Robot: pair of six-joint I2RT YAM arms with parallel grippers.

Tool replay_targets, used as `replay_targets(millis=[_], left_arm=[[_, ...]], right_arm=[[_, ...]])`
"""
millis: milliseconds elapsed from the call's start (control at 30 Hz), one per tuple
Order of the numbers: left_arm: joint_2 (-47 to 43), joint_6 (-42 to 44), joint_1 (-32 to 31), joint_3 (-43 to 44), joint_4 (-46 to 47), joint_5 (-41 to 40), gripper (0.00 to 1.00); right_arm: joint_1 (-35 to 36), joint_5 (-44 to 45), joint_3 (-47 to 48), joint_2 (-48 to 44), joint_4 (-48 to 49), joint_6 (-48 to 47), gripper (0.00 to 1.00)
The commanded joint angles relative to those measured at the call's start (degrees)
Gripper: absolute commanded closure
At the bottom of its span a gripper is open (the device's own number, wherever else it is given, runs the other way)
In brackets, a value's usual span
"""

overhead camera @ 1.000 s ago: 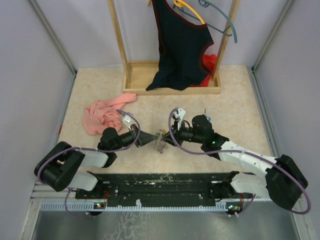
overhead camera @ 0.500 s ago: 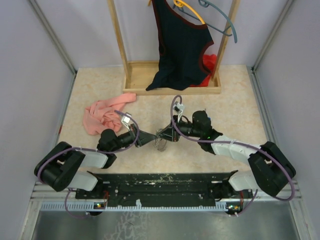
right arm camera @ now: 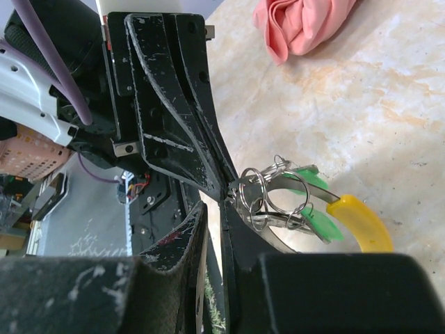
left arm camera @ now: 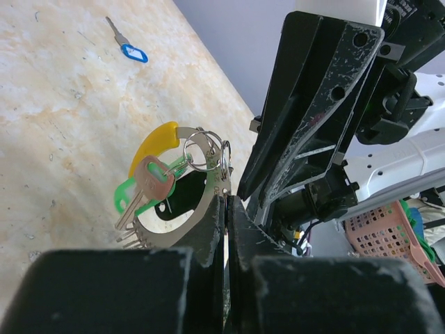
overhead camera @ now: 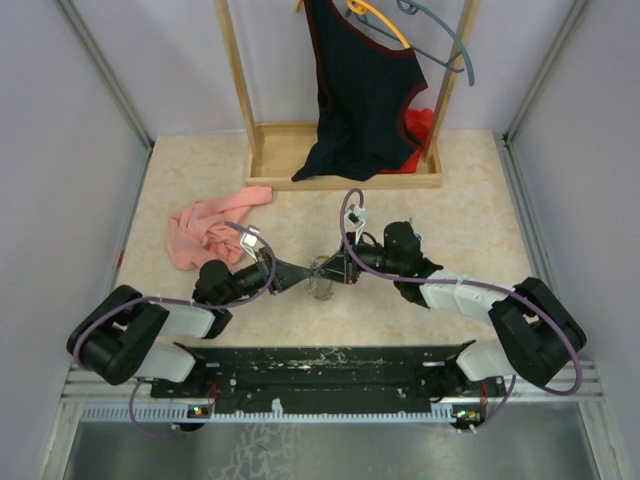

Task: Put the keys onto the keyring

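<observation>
In the middle of the pale speckled table (overhead camera: 470,200), my two arms meet tip to tip. My left gripper (overhead camera: 305,271) comes in from the left and my right gripper (overhead camera: 337,270) comes in from the right.

Between them is the keyring (left arm camera: 208,191), a thin grey metal loop with a curved yellow piece (left arm camera: 154,144) along one part. My left fingers are pressed together on the grey band of the loop, and the band goes right in between them. My right fingers are close together too, with only a thin dark slit left. Their tips are right at the loop, but I cannot tell what they pinch.

Some keys (left arm camera: 128,196) with bright green plastic heads hang on the loop, and a small copper-coloured key (left arm camera: 154,177) hangs with them. A few little silver split rings (left arm camera: 201,149) sit bunched by my fingertips.

One more small metal key with a blue plastic tag (left arm camera: 130,51) lies flat on the table, well apart from the loop.

A crumpled pink cloth (overhead camera: 210,228) lies to the left, farther back on the table.
</observation>
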Motion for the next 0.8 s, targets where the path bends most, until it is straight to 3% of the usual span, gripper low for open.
replay_targets(millis=[0, 400, 767], left_arm=[[-1.26, -0.84, 0.01, -0.10, 4.10, -0.86, 0.99], [-1.66, -1.73, 0.00, -0.22, 5.52, -0.09, 0.99], [-0.71, -1.66, -1.09, -0.01, 6.52, 0.36, 0.99]], right_arm=[[-0.50, -0.32, 0.12, -0.05, 2.67, 0.12, 0.87], [-0.64, 1.18, -0.45, 1.15, 3.53, -0.04, 0.87], [-0.64, -2.90, 0.56, 4.14, 11.91, 3.99, 0.91]])
